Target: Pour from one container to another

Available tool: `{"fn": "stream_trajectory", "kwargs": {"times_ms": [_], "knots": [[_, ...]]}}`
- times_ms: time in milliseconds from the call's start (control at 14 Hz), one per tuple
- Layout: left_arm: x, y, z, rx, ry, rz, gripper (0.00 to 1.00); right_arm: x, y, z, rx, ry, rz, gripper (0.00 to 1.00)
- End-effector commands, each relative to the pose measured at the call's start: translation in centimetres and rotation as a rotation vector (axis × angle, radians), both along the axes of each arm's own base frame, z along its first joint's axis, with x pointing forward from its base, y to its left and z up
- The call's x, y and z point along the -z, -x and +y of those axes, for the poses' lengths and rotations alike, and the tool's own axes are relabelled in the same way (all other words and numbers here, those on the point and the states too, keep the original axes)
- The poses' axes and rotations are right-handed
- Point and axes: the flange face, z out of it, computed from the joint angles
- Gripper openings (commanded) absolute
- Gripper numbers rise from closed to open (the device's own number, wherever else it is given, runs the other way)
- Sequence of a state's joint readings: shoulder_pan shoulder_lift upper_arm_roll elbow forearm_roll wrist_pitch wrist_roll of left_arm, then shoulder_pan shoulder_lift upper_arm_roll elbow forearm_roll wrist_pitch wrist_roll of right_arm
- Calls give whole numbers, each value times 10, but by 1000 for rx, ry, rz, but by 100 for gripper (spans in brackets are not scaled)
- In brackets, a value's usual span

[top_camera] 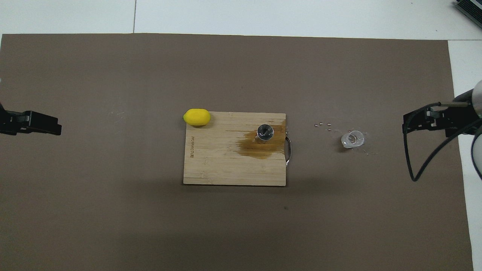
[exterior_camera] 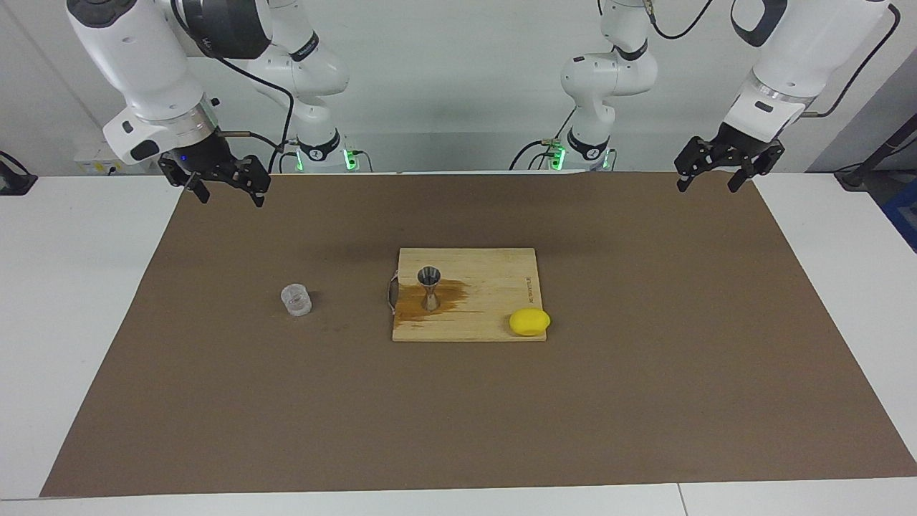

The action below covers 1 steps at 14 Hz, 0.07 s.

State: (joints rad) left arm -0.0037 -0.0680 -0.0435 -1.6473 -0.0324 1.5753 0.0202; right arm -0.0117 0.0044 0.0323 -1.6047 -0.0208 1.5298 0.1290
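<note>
The small clear cup (exterior_camera: 295,299) stands upright on the brown mat, toward the right arm's end of the table; it also shows in the overhead view (top_camera: 353,139). The metal hourglass jigger (exterior_camera: 430,287) stands upright on the wooden cutting board (exterior_camera: 487,269) in a dark wet stain (top_camera: 260,145). My right gripper (exterior_camera: 231,201) hangs open and empty in the air over the mat's edge at the right arm's end, well apart from the cup. My left gripper (exterior_camera: 706,189) hangs open and empty over the mat's edge at the left arm's end.
A yellow lemon (exterior_camera: 529,322) lies at the board's corner toward the left arm's end, at the edge farther from the robots. The board has a metal handle (top_camera: 289,150) on the cup's side. A few small droplets (top_camera: 324,125) lie on the mat between board and cup.
</note>
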Motion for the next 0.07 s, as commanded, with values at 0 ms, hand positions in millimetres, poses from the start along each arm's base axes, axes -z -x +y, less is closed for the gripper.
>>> {"fn": "stream_trajectory", "kwargs": {"times_ms": [0], "knots": [[-1, 8, 4, -1, 8, -12, 100, 1, 8, -1, -11, -20, -14, 100]]}}
